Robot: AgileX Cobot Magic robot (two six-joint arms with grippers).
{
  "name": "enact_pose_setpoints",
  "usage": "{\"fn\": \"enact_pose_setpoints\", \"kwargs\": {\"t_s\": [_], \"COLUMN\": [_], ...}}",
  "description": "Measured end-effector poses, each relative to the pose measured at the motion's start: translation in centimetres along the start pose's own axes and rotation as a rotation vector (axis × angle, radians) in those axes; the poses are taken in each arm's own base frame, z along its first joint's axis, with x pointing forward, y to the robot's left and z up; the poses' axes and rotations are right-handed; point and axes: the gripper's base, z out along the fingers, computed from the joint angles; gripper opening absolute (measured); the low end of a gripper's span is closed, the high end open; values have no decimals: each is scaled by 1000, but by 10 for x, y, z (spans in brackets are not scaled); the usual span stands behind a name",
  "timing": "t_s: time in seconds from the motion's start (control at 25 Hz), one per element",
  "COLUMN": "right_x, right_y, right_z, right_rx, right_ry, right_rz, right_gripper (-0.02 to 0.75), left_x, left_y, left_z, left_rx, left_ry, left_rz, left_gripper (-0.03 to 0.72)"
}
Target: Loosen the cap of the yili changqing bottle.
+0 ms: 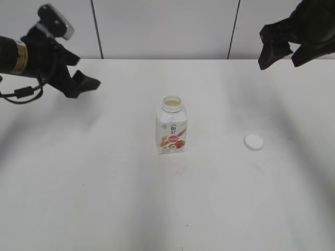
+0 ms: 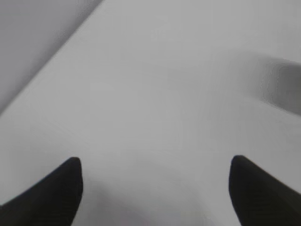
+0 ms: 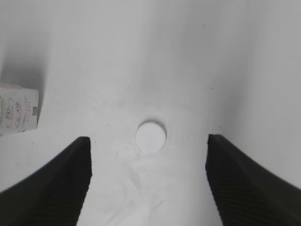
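Observation:
The yili changqing bottle (image 1: 171,127) stands upright in the middle of the white table, its neck open and uncapped. Its edge shows at the left of the right wrist view (image 3: 18,114). The cap (image 1: 254,142) lies flat on the table to the bottle's right, apart from it. It also shows in the right wrist view (image 3: 151,136). My left gripper (image 1: 84,83) is open and empty, raised at the far left; its wrist view (image 2: 155,172) shows only bare table. My right gripper (image 1: 281,56) is open and empty, raised at the far right, high above the cap (image 3: 148,146).
The white table (image 1: 104,183) meets a white panelled wall (image 1: 162,29) at the back. Nothing else stands on the table.

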Motion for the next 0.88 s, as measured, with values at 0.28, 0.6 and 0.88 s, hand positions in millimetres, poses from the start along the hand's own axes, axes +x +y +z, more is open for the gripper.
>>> {"fn": "enact_pose_setpoints", "kwargs": {"t_s": [0.28,0.6,0.88], "right_x": [-16,-14,-11], "right_y": [-2,-10,-18], "right_z": [-18,-23,-24], "right_rx": [42,132,165], "right_ry": [-71,-17,9], "right_rz": [-37,-94,-96], "right_gripper": [592,589,588], "left_x": [-15,-1,18], "left_y": [39,50,23], "left_z": [-48,-77,-77], "left_rx": [-472,-744,-527], "left_ry": [82,228,517], "left_rz": [-185,-513,-639], "left_gripper": [568,565,565]}}
